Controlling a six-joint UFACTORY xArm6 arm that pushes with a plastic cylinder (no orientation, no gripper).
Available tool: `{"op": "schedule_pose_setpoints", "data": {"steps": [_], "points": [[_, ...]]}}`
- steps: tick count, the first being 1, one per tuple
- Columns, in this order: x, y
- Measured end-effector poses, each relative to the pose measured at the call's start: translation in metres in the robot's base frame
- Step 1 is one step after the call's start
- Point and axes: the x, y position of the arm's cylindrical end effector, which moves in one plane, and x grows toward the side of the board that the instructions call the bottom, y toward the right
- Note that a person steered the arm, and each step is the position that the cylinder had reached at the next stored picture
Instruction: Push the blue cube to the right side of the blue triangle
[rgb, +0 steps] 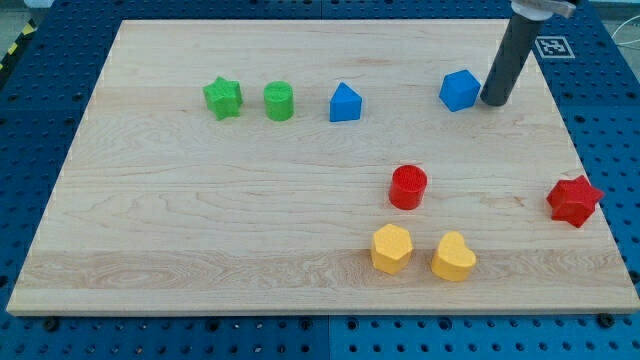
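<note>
The blue cube (459, 90) sits on the wooden board toward the view's top right. The blue triangle (345, 103) sits to its left, near the top middle, a clear gap between them. My tip (494, 102) rests on the board just to the right of the blue cube, very close to its right side; I cannot tell whether it touches. The rod rises from there toward the view's top right corner.
A green star (223, 97) and a green cylinder (279, 101) stand left of the blue triangle. A red cylinder (408, 187) is at centre right, a red star (574, 200) near the right edge. A yellow hexagon (391, 249) and a yellow heart (453, 257) lie near the bottom.
</note>
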Motion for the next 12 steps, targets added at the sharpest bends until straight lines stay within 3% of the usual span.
{"op": "schedule_pose_setpoints", "data": {"steps": [1,4,12], "points": [[-0.018,-0.005],[-0.018,-0.039],[0.016,-0.045]]}}
